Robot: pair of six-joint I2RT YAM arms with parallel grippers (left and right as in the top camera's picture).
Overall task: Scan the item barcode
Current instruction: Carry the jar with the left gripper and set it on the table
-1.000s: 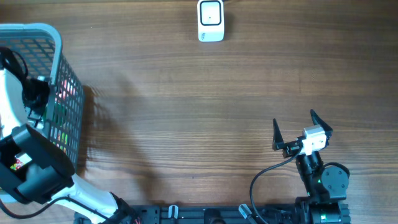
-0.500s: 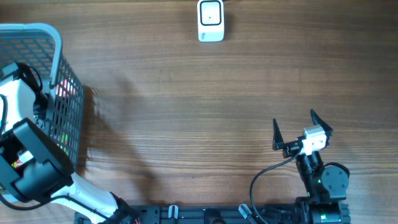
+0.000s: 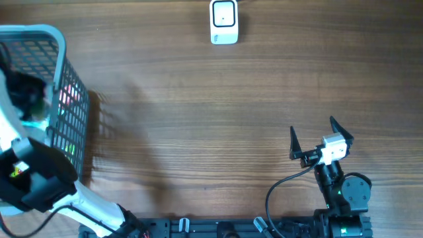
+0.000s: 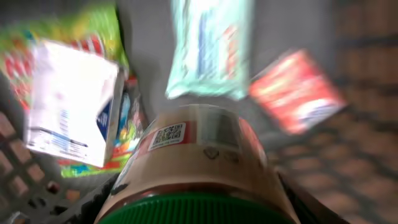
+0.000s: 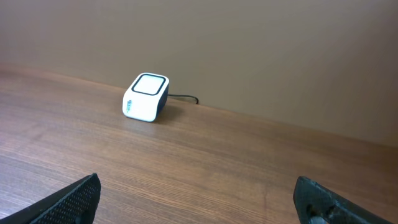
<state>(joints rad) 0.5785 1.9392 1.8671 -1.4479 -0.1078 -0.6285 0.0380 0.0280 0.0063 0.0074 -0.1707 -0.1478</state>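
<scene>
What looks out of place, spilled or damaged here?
Nothing spilled or damaged. The colourful packets in the grey mesh basket lie jumbled at odd angles beyond the brown green-lidded jar.

It is a mock shop checkout: barcode scanner [image 3: 224,22] on the wooden desk [image 3: 198,119], mesh basket [image 3: 61,41] at left holding snack packets [image 4: 208,46] and a jar [image 4: 199,162].
</scene>
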